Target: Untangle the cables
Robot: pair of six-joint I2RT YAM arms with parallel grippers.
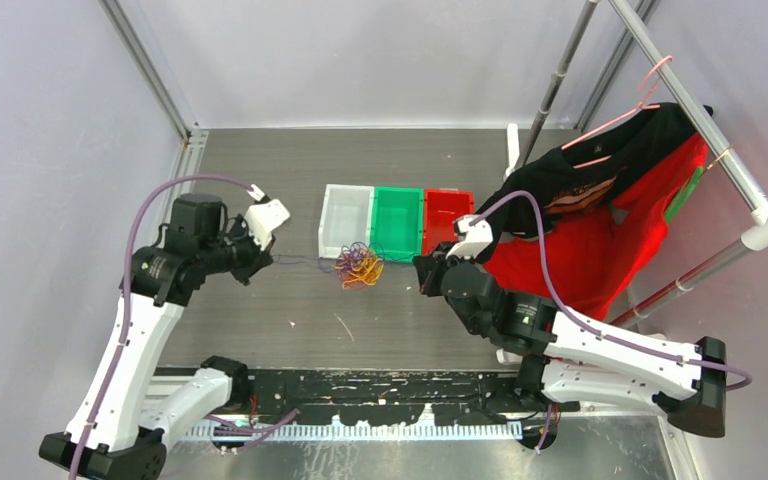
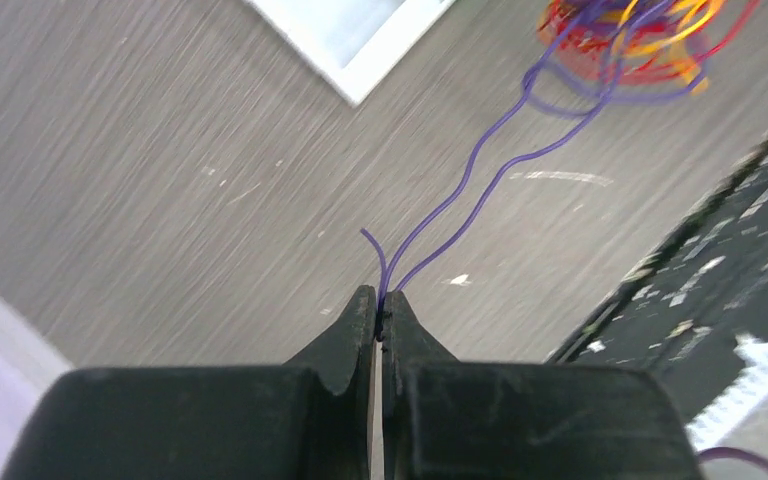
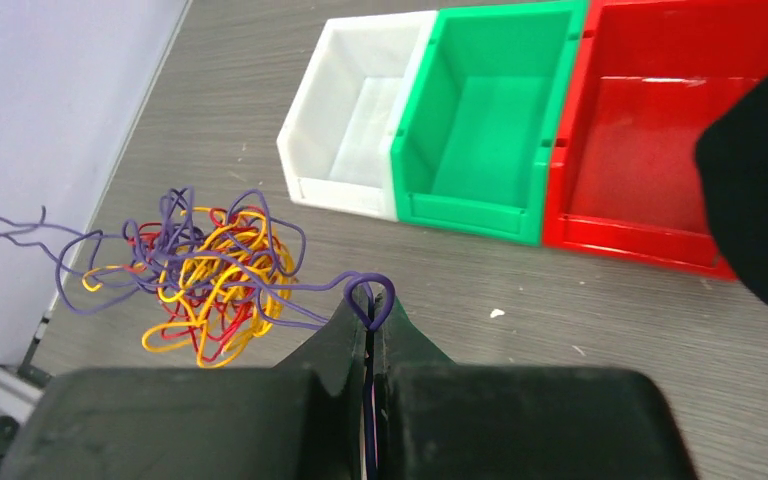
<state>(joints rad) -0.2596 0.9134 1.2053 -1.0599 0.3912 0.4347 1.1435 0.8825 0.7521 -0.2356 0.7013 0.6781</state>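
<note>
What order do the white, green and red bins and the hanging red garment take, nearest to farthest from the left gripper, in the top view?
1. white bin: left end of the row, closest to the left gripper.
2. green bin: middle of the row.
3. red bin: right end of the row.
4. red garment: on the rack at the far right.

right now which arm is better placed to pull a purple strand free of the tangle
Left, probably: the left fingers are shut on two purple strands drawn out long from the tangle. The right fingers pinch a short loop right beside it.
</note>
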